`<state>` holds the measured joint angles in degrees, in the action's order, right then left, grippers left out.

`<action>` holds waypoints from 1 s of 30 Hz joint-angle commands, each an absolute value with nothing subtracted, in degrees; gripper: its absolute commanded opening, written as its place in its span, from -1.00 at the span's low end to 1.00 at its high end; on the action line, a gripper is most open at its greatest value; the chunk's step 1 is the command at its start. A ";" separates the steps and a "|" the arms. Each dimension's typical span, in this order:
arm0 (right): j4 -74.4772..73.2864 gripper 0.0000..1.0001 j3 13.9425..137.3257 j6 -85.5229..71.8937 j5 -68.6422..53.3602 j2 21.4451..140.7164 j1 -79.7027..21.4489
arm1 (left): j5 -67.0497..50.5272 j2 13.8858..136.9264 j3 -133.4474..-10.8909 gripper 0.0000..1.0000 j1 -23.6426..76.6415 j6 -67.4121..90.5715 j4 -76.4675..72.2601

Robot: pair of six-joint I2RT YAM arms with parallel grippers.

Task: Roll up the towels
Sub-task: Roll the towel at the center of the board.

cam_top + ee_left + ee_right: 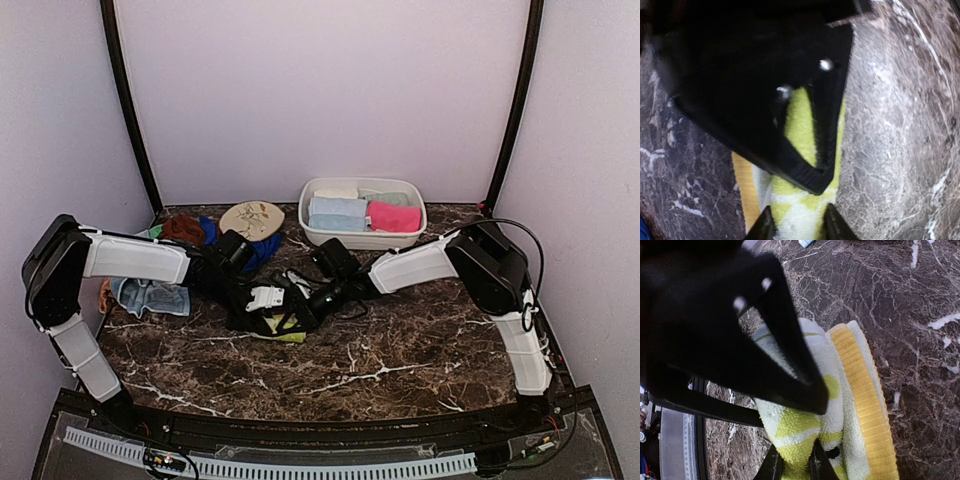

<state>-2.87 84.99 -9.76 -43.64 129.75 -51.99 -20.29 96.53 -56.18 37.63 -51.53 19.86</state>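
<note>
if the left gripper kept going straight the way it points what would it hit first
The yellow-green towel, right at the tips of the left gripper; just beyond, likely the right gripper, depth unclear.

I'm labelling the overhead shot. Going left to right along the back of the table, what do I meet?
brown towel → oval floral disc → white basin, holding a pale blue towel and then a hot pink towel
</note>
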 commanded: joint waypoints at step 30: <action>33.96 0.94 54.66 41.07 37.39 115.27 -72.99 | -29.98 115.57 -69.72 -0.92 27.41 -42.08 38.27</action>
<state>27.97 50.33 28.18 27.62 110.72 -72.99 -37.08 111.94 -71.24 27.75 -41.76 33.17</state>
